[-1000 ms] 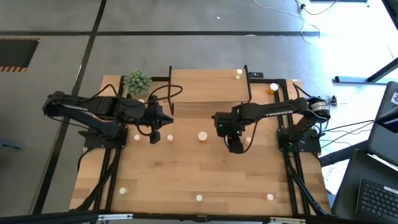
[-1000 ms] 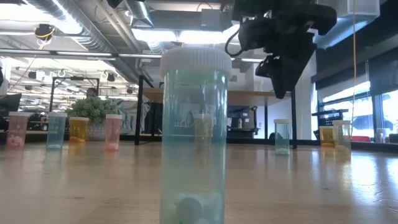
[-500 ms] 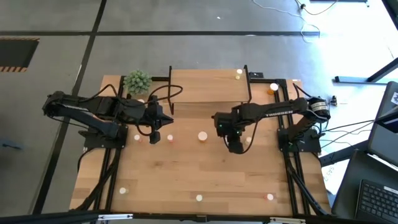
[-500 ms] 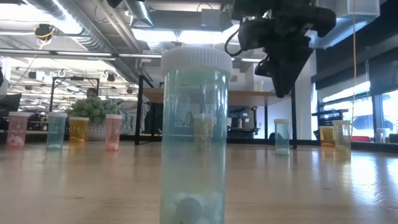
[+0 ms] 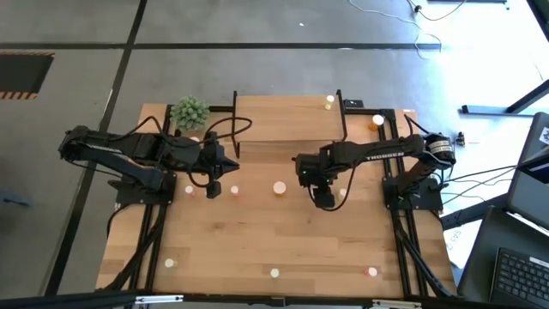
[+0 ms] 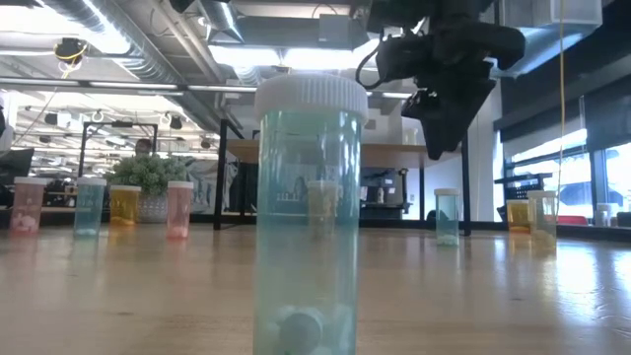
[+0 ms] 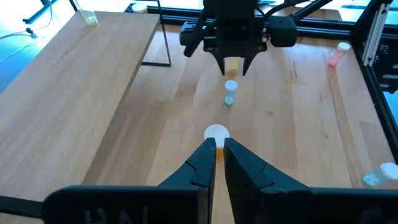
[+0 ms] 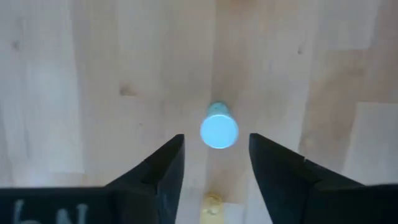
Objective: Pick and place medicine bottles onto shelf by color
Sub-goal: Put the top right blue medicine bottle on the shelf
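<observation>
Hovering over an upright pale green bottle [image 8: 219,129] mid-tabletop [image 5: 283,249], the right end effector [image 8: 214,163] has been shifted slightly, fingers apart and unloaded, so a grasp seems imminent, while the left end effector [image 7: 215,163] is kept closed.

smooth wooden table [image 5: 257,249], translucent plastic bottle [image 6: 307,212]

In the left wrist view, the left gripper [image 7: 218,163] sits bottom centre, fingers nearly together in front of a white-capped orange bottle [image 7: 216,134]. Upper centre, the right gripper [image 7: 233,64] hangs over a small pale-green bottle [image 7: 230,92]. A pink bottle [image 7: 337,53] stands upper right.
</observation>
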`<action>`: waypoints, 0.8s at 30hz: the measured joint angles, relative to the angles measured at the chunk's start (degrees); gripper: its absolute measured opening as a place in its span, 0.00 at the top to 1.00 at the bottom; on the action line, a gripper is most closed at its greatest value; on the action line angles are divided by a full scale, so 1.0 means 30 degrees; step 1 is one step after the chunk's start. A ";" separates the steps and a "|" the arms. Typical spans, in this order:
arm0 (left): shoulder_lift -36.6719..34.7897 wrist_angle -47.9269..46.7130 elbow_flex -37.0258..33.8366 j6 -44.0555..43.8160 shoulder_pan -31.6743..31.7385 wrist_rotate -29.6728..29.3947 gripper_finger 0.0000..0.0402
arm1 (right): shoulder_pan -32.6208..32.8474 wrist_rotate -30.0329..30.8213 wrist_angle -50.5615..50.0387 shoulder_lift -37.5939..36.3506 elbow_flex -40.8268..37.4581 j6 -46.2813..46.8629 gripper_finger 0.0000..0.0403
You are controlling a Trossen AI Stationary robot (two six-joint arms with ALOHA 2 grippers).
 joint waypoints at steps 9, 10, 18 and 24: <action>0.0000 0.0000 0.0000 -0.0006 0.0007 0.0000 0.93 | -0.0160 -0.1218 0.0043 0.0370 0.0022 0.0620 0.50; -0.0007 0.0002 0.0000 -0.0007 0.0005 0.0002 0.93 | -0.0168 -0.1293 0.0112 0.0587 0.0022 0.0632 0.50; -0.0007 0.0007 0.0007 -0.0007 0.0007 0.0007 0.93 | -0.0168 -0.0849 0.0004 0.1826 0.0007 -0.0036 0.50; -0.0007 0.0007 0.0007 -0.0073 0.0007 0.0099 0.93 | -0.0168 -0.0120 0.0021 0.1858 0.0007 0.0012 0.50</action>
